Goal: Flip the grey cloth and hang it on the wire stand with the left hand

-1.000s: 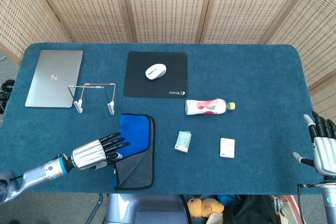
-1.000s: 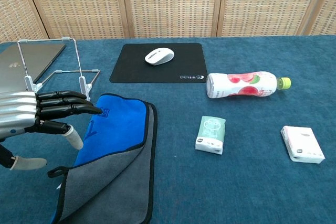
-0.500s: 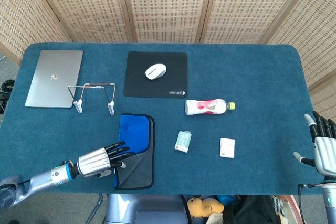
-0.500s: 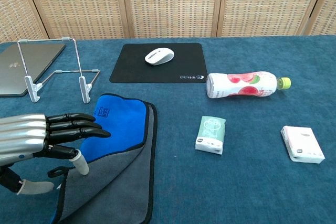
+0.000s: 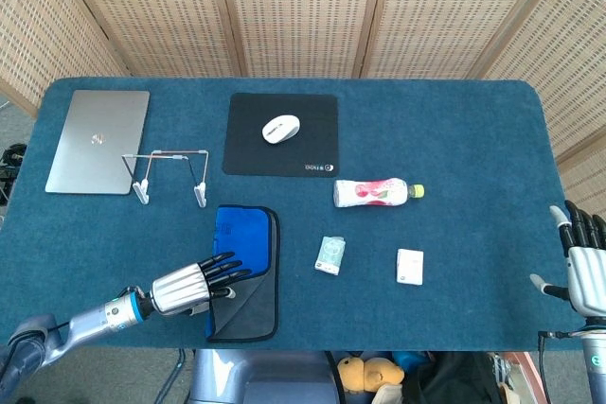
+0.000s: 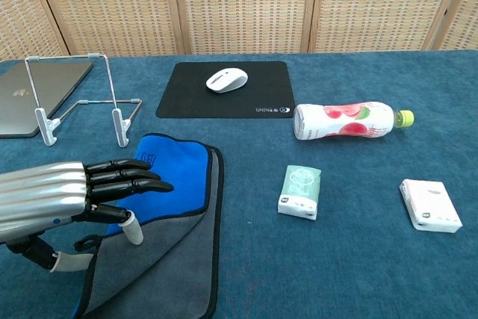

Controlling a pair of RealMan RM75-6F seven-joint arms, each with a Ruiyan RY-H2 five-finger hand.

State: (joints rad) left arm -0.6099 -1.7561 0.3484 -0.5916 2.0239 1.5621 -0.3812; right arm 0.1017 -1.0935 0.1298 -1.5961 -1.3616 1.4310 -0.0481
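On the blue table (image 5: 454, 139) the grey cloth (image 6: 160, 259) lies flat, blue side partly folded over, just below the wire stand (image 6: 78, 98), and my left hand (image 6: 71, 196) hovers empty over its edge, fingers apart, so I judge I'm reaching and must pinch the corner next.

light: bright, even, diffuse | shadows: soft, faint | glare: slight | focus: sharp both views
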